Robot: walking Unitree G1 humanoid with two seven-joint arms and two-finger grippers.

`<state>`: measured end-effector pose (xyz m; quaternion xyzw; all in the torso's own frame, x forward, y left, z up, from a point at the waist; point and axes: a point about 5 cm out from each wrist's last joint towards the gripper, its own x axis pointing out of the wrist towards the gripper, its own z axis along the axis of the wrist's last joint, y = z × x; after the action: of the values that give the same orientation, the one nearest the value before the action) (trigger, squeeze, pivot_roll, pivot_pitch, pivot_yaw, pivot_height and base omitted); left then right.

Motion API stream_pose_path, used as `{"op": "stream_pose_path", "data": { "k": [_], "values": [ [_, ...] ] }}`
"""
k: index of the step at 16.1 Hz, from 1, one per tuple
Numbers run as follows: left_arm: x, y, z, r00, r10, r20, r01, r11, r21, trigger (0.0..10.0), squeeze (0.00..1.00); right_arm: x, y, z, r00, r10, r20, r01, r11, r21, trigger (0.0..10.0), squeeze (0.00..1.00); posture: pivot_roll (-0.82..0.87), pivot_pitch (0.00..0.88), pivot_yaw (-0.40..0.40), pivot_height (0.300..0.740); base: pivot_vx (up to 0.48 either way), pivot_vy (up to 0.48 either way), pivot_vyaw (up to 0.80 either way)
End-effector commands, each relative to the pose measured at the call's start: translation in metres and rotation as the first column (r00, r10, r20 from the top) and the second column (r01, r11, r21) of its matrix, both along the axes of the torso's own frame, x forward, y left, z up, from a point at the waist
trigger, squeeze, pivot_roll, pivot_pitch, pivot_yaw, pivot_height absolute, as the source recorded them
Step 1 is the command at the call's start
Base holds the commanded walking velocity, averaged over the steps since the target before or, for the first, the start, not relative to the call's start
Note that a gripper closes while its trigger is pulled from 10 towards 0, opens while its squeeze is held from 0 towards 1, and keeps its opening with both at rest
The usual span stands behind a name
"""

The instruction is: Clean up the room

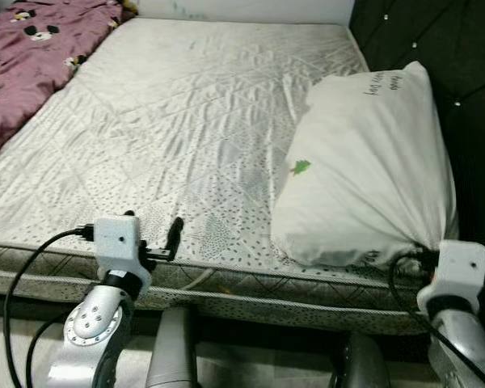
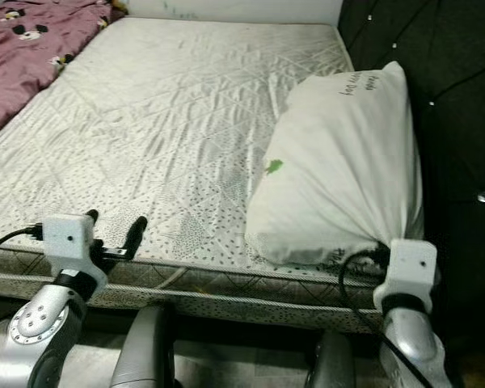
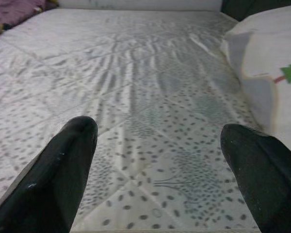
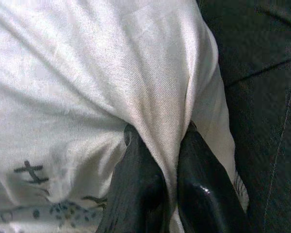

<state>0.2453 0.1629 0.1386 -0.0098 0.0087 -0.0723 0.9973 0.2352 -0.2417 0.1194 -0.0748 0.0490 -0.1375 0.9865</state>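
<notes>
**Right claw pinching the pillow corner**

Right claw (image 4: 167,160) is clamped on a fold at the near corner of the white pillow (image 1: 364,162), which lies on the mattress (image 1: 170,121) beside the dark headboard (image 1: 469,97). Left claw (image 3: 160,160) hangs spread wide over the near edge. Purple blanket (image 1: 32,48) sits far left.

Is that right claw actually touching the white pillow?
Touching. The right wrist view shows the right gripper with its two black fingers pinching a fold of the white pillow between them.
</notes>
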Motion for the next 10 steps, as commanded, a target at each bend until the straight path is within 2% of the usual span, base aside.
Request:
{"op": "stream_pose_path", "data": {
  "k": [1,4,6,8,9,10],
  "values": [
    [0.000,-0.001,0.003,1.000,0.004,0.006,-0.004,1.000,0.007,10.0,0.00,0.009,0.006,0.004,1.000,0.029,0.003,-0.029,0.999,0.022,0.0,0.00,0.00,0.071,-0.007,0.521,0.000,0.000,0.00],
    [0.000,-0.002,0.003,1.000,0.008,0.008,-0.008,1.000,0.004,10.0,0.00,0.029,0.007,0.014,0.998,0.047,0.039,-0.048,0.998,0.033,0.0,0.00,0.01,0.071,-0.013,0.521,0.000,0.000,-0.69],
    [0.000,-0.003,0.002,1.000,0.015,0.008,-0.015,1.000,0.003,10.0,0.00,0.061,0.005,0.031,0.993,0.081,0.087,-0.083,0.997,0.012,0.0,0.00,0.02,0.070,-0.018,0.521,0.000,0.000,0.00],
    [-0.001,-0.003,0.002,1.000,0.023,0.009,-0.023,1.000,0.004,10.0,0.00,0.084,-0.011,0.044,0.994,0.046,0.098,-0.047,0.999,0.006,0.0,0.00,0.03,0.065,-0.025,0.521,0.000,0.000,0.00],
    [-0.001,-0.001,0.003,0.999,0.036,0.013,-0.036,0.999,0.005,10.0,0.00,0.098,-0.028,0.054,0.995,0.001,0.101,-0.002,1.000,0.013,0.0,0.00,0.03,0.063,-0.030,0.521,0.000,0.000,0.00],
    [0.000,0.000,0.003,0.999,0.042,0.016,-0.042,0.999,0.005,10.0,0.00,0.105,-0.039,0.061,0.995,-0.019,0.096,0.019,1.000,-0.006,0.0,0.00,0.03,0.063,-0.032,0.521,0.000,0.000,0.00]
  ]
}}
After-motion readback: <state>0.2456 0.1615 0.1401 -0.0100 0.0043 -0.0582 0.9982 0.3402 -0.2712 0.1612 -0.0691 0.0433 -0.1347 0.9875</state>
